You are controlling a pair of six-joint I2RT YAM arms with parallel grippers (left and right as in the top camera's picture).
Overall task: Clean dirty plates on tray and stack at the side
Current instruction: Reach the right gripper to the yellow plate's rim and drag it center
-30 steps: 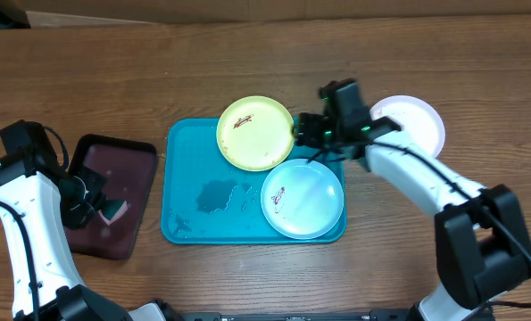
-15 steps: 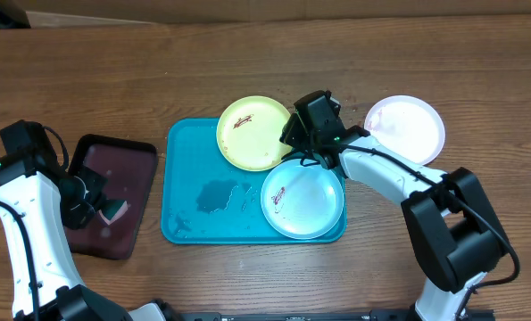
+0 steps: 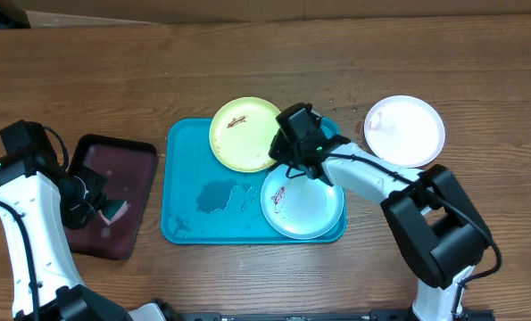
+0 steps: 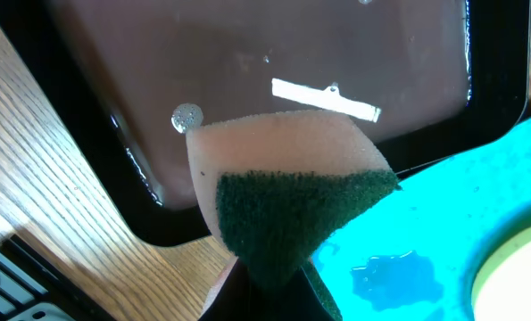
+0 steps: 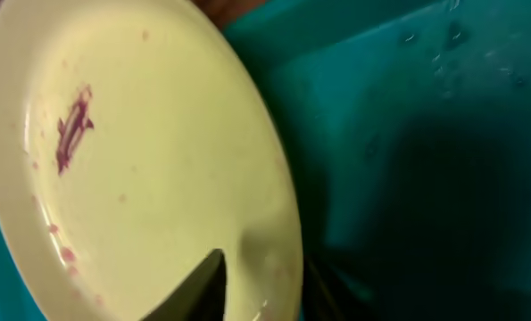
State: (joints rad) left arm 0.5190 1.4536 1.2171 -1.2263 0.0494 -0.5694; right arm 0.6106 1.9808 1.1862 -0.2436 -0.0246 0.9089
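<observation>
Yellow-green plate (image 5: 158,160) in right fingers (image 5: 204,287); sponge (image 4: 283,178) in left (image 4: 263,296)

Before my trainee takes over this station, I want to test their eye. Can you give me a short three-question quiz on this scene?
1. True or false: the white plate lies on the turquoise tray.
2. Which plate's rim sits between the fingers of the right gripper? A. yellow-green plate B. teal-rimmed plate C. white plate
3. Fill in: the left gripper holds a ____.

Key: 1. False, it lies on the table, right of the tray. 2. A. 3. sponge.
</observation>
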